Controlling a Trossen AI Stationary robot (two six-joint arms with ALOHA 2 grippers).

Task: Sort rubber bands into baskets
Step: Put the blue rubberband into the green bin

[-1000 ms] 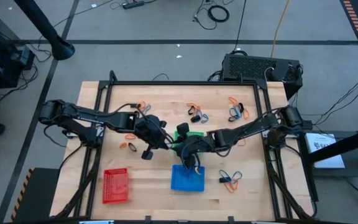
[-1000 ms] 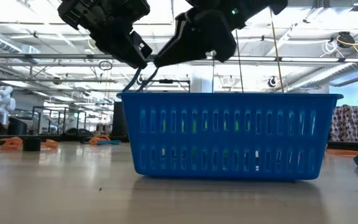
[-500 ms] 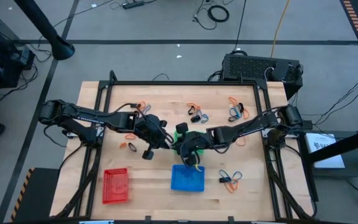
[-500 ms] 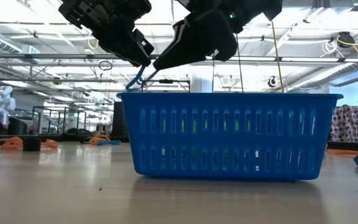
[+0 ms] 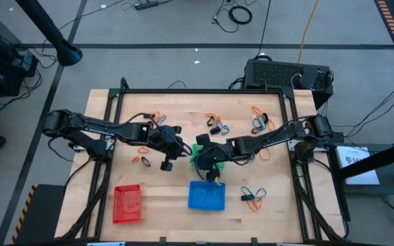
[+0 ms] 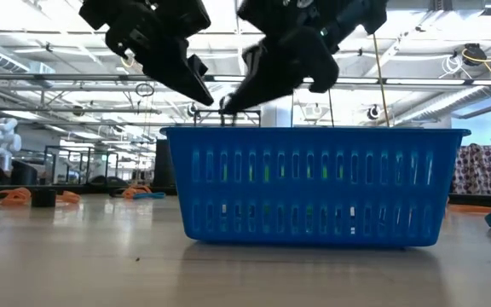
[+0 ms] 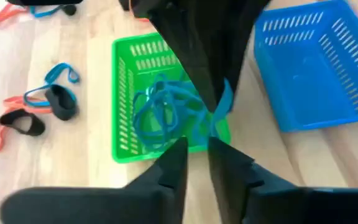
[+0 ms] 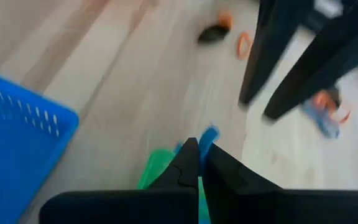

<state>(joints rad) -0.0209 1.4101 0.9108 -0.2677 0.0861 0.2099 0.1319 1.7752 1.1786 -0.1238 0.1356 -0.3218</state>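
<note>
Right wrist view has the right gripper (image 8: pixel 199 149) pinching a blue rubber band (image 8: pixel 209 135) above the green basket (image 7: pixel 124 118); left gripper (image 7: pixel 194 155) slightly spread alongside. I'd carry it to the blue basket (image 5: pixel 206 196).

In the high view most of the green basket (image 5: pixel 198 152) is covered by the right hand (image 5: pixel 211 169). From the left wrist, part of it is masked by the right arm, and the blue basket (image 7: pixel 316 68) is cut off. The blue band (image 8: pixel 209 135) is gripped.
</note>
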